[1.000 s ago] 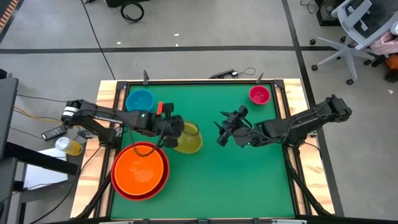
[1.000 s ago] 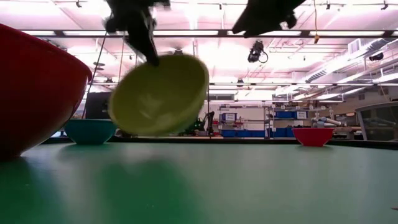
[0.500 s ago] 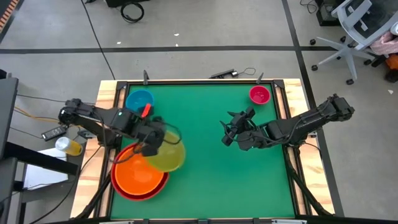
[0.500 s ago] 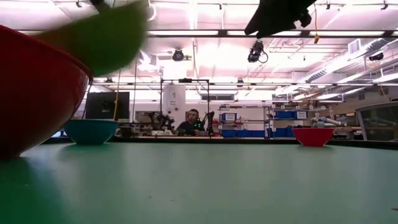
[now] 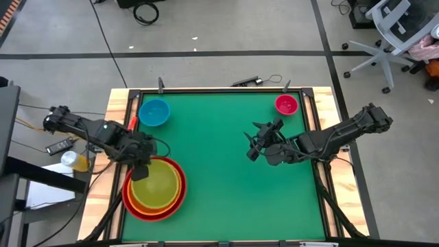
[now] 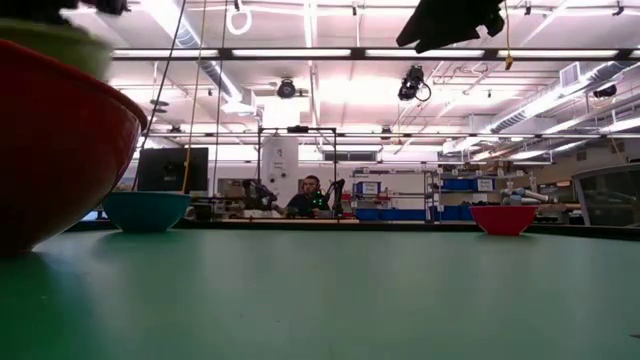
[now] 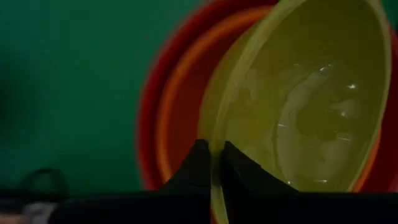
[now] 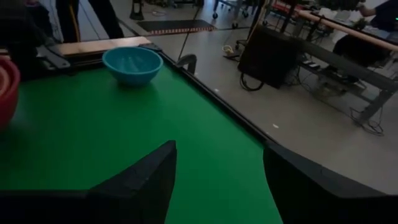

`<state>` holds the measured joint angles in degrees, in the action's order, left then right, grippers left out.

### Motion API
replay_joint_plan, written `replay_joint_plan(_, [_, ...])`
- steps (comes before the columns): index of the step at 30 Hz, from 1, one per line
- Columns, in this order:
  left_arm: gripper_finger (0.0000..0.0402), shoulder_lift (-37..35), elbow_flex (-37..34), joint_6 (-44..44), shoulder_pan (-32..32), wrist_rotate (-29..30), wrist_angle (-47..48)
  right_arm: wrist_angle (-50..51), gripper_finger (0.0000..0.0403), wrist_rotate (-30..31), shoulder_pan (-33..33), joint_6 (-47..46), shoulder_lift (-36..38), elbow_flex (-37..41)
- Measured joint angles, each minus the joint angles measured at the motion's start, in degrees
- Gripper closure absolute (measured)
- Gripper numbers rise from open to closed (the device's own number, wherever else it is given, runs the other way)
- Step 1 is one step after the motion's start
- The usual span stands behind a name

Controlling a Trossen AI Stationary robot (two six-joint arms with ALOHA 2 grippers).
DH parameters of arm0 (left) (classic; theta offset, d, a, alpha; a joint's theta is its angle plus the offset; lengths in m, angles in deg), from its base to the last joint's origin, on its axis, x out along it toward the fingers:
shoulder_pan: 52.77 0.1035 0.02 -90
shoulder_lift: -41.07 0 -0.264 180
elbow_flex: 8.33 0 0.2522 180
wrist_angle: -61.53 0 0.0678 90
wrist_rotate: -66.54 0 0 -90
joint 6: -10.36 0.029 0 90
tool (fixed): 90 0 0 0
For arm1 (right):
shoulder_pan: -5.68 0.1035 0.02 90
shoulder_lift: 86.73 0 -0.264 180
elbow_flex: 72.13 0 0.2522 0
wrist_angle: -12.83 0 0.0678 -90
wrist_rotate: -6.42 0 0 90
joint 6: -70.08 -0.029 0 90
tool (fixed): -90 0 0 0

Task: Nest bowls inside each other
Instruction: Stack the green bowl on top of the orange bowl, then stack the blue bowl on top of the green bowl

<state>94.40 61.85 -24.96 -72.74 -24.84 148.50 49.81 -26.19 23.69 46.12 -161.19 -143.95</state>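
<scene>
left gripper [image 5: 139,169] pinching yellow-green bowl [image 5: 158,184] rim, bowl sitting over orange bowl [image 5: 129,190] in red bowl [image 5: 147,215]. blue bowl [image 5: 154,112] just behind, nearer left arm. right gripper [image 5: 255,143] spread, mid-table, magenta bowl [image 5: 287,104] behind it.

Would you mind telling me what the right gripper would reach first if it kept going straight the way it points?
Probably the small blue plastic bowl near the table's far left corner; the right gripper, fingers open, faces it across bare green table. Whether it would pass above the bowl is unclear.
</scene>
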Motion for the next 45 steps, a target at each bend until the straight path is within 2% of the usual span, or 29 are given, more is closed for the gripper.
replay_joint_plan(4, [0.0387, -1.7, -7.7, -2.5, 0.0, -6.1, -5.2, 0.1, 0.0160, -1.2, -1.1, -0.1, -0.3, 0.0])
replay_joint_plan(7, [0.0386, -1.5, -12.4, -4.7, 0.0, -9.4, -6.1, 1.9, 0.0160, -5.8, -2.6, -0.3, -0.3, 0.0])
replay_joint_plan(9, [0.0385, -1.6, -14.8, -5.6, 0.0, -9.6, -7.6, 4.4, 0.0161, -8.0, -3.7, -2.7, -0.3, 0.0])
replay_joint_plan(13, [0.0366, -1.6, -18.0, -9.0, 0.2, -7.6, -9.3, 10.3, 0.0165, -8.8, -5.7, -6.5, -0.3, 0.0])
replay_joint_plan(20, [0.0270, -1.6, -17.0, -12.0, 0.2, -7.1, -8.9, 18.9, 0.0174, -22.0, -15.0, -7.6, -0.3, 0.0])
replay_joint_plan(25, [0.0202, -1.6, -13.0, -13.2, 0.2, -5.8, -7.7, 20.4, 0.0179, -23.2, -20.7, -7.2, -0.3, 0.1])
replay_joint_plan(30, [0.0181, -1.6, -10.0, -13.1, 0.2, -5.7, -7.6, 19.3, 0.0178, -25.1, -23.0, -7.1, -0.4, 0.1])
replay_joint_plan(33, [0.0180, -1.6, -8.7, -13.0, 0.2, -4.6, -6.5, 13.8, 0.0179, -25.3, -22.9, -7.5, -0.4, 1.8])
replay_joint_plan(39, [0.0180, -1.6, -7.9, -10.1, 0.3, 2.1, -7.5, -13.9, 0.0180, -34.2, -20.7, -4.9, -1.9, 11.5])
replay_joint_plan(42, [0.0182, -1.5, -7.9, -8.5, 1.9, 2.2, -8.0, -25.1, 0.0180, -36.1, -20.0, -4.6, -4.3, 14.5])
replay_joint_plan(45, [0.0188, -1.6, -7.9, -5.5, 4.9, 3.3, -8.0, -31.9, 0.0180, -36.0, -19.8, -5.9, -8.0, 15.0])
